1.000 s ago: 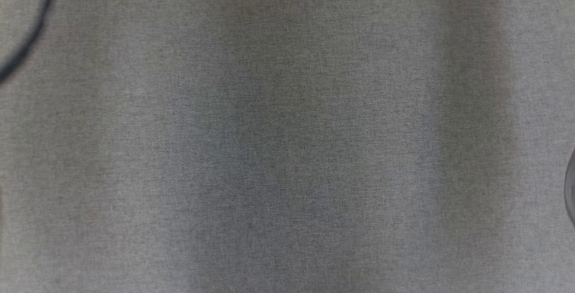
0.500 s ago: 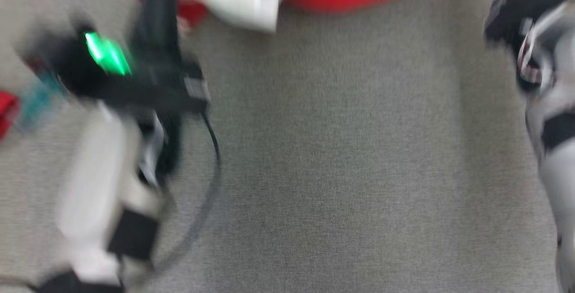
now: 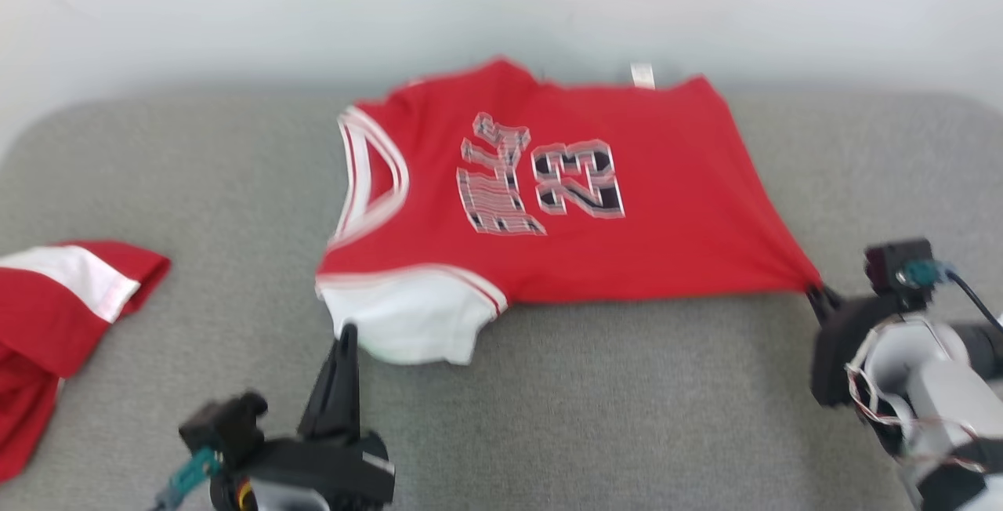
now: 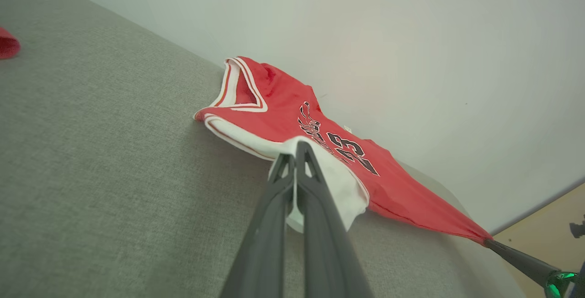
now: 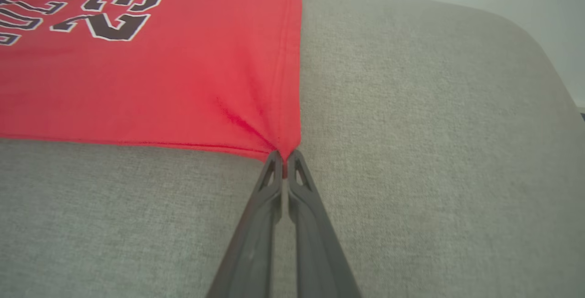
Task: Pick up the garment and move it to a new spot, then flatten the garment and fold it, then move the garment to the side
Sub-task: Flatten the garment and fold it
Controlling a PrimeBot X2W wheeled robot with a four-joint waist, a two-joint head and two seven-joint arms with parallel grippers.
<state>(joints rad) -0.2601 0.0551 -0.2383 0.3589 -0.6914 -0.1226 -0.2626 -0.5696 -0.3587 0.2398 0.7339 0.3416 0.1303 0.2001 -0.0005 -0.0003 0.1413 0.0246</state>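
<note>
Nearest the robot, the left pincer (image 3: 345,332) is clamped shut on the white-panelled corner of the red basketball jersey (image 3: 674,205); in the left wrist view, white cloth bunches around its closed tips. To the right, the right pincer (image 3: 820,296) is shut on the jersey's near hem corner, and the right wrist view shows red fabric puckering into its tips.

A second red-and-white garment (image 3: 47,307) lies well apart at the left edge of the grey fabric-covered surface (image 3: 627,401).

Beyond the pincers, the jersey lies spread front-up on the surface with its number showing. Its near edge is drawn taut between the two grips, and its far edge lies against the pale wall (image 3: 501,1).

A second ago the head view showed nothing but close grey fabric. It has since swung up, while both pincers came down with the jersey.

With the whole garment now in view, I judge the move to a new spot done and flattening nearly complete. The white corner is still rumpled, and folding comes next.
</note>
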